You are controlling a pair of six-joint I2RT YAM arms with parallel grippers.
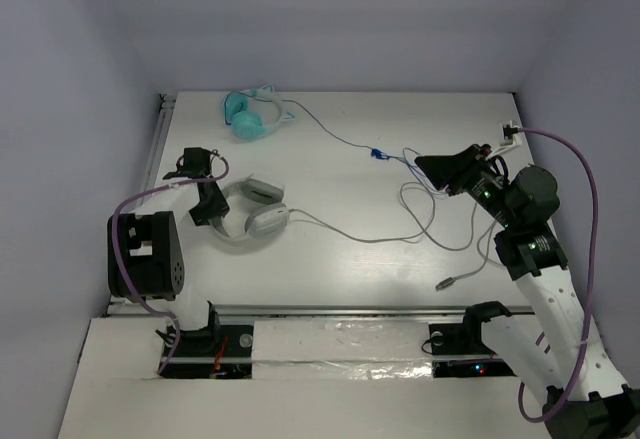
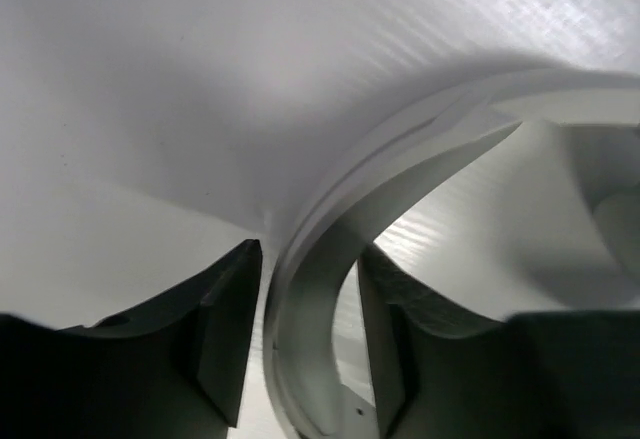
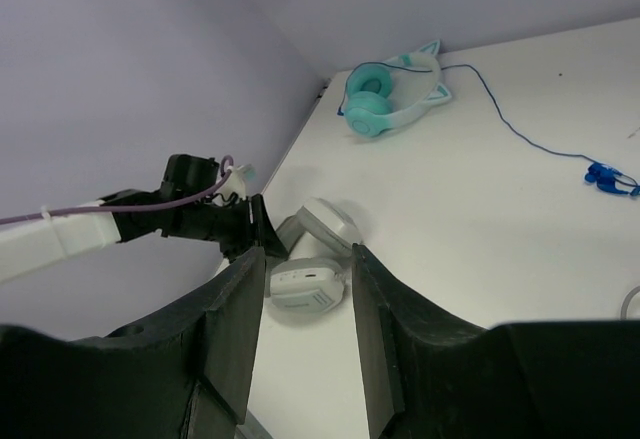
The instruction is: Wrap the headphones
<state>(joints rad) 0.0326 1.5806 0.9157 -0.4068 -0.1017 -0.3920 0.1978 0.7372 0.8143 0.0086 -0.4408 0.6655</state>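
Note:
The white headphones point(image 1: 255, 217) lie on the table at the left, ear cups to the right of their headband. My left gripper point(image 1: 213, 207) is part open around the headband point(image 2: 320, 299), a finger on each side of the band. The thin grey cable point(image 1: 350, 234) runs right from the lower ear cup, loops near the right arm and ends in a plug point(image 1: 447, 282). My right gripper point(image 1: 425, 166) hangs above the table near the loops, open, with nothing between its fingers. In the right wrist view, that gripper point(image 3: 308, 254) looks towards the headphones point(image 3: 310, 284) far off.
Smaller teal headphones point(image 1: 250, 114) point(image 3: 385, 94) lie at the back left. Their thin blue cable runs right to a blue plug point(image 1: 377, 153) point(image 3: 610, 177) close to the right gripper. Walls close in the table at the left, back and right.

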